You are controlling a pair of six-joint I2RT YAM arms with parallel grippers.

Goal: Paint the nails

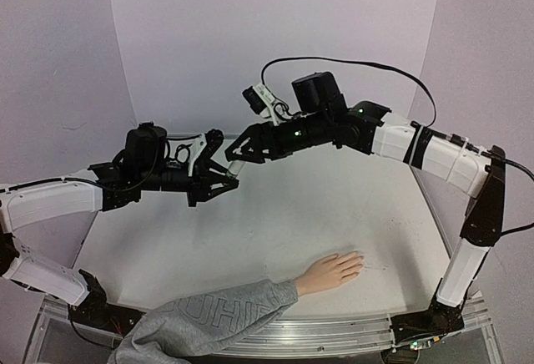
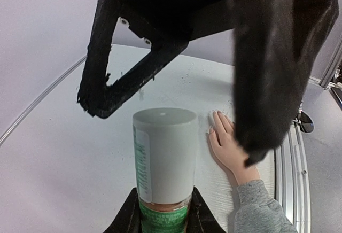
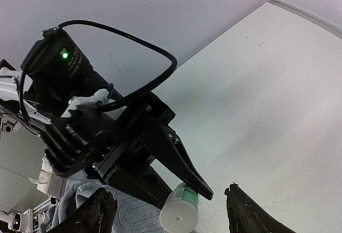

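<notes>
The black two-finger left gripper [image 1: 229, 172], left of centre in the overhead view, is closed on a small whitish plastic bottle [image 2: 164, 153]. In its own wrist view the two fingers clamp the green-labelled body at the bottom edge of the frame, and the bottle's smooth white round cap [image 2: 163, 119] points up the frame and towards the camera.

The black right gripper [image 1: 237, 154] meets it nose to nose at the upper middle of the overhead view. Its jaws are spread wide and hold nothing. Seen from the left wrist, one finger lies to the upper left of the cap and the other to the right, neither touching it.

The nails [image 2: 217, 114] are on a flesh-coloured mannequin hand [image 1: 331, 272], which lies flat and palm down on the white table [image 1: 275, 214] at the lower right of centre in the overhead view, well apart from both grippers. Its fingers lie close together, pointing right. The nails are tiny, pale and barely distinct from the skin, too small to count or to judge for paint. A grey sweatshirt sleeve [image 1: 209, 321] runs off to the lower left.

There are two arms, two grippers, one bottle and one mannequin hand.
</notes>
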